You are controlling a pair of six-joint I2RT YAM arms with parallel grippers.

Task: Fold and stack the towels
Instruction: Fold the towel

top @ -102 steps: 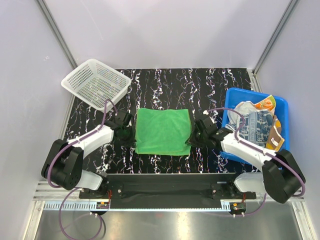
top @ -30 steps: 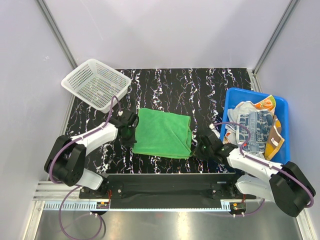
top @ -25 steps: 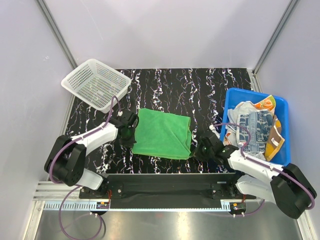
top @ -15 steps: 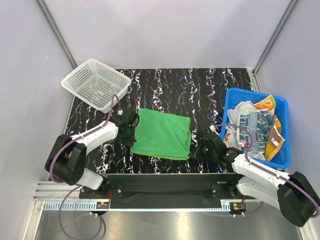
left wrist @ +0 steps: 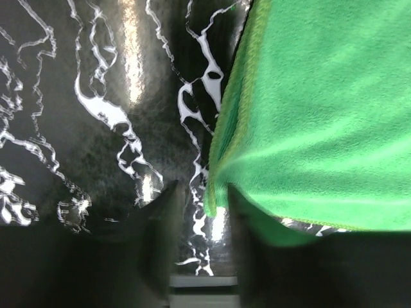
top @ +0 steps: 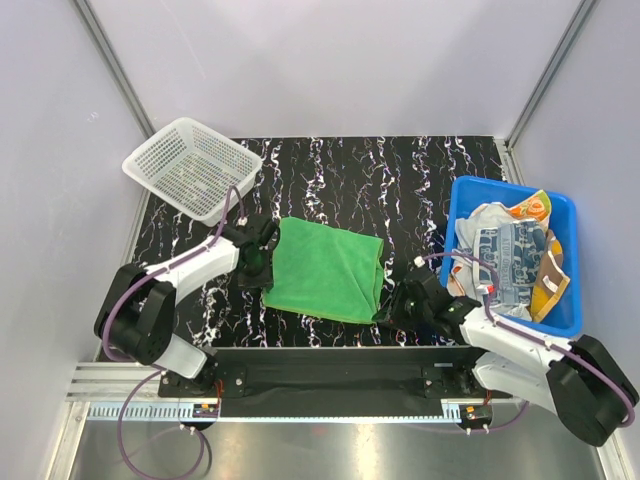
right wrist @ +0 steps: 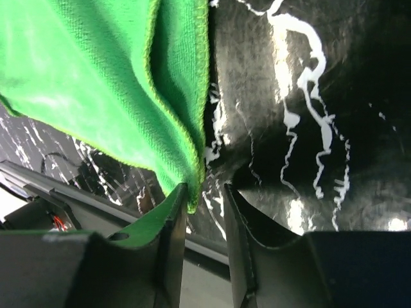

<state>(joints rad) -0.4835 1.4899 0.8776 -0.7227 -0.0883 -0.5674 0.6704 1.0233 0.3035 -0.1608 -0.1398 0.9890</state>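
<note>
The far half of the table (top: 400, 180) lay bare between the white mesh basket (top: 190, 165) in the far left corner and the blue tub (top: 470, 190) along the right edge, wide enough for either arm. The green towel (top: 325, 270) covered the middle of the near half. My left jaws stood slightly apart at its left edge and my right jaws at its near right corner, with cloth in each gap. My right arm (top: 510, 335) lay just beside the tub, which was heaped with towels (top: 510, 250).
</note>
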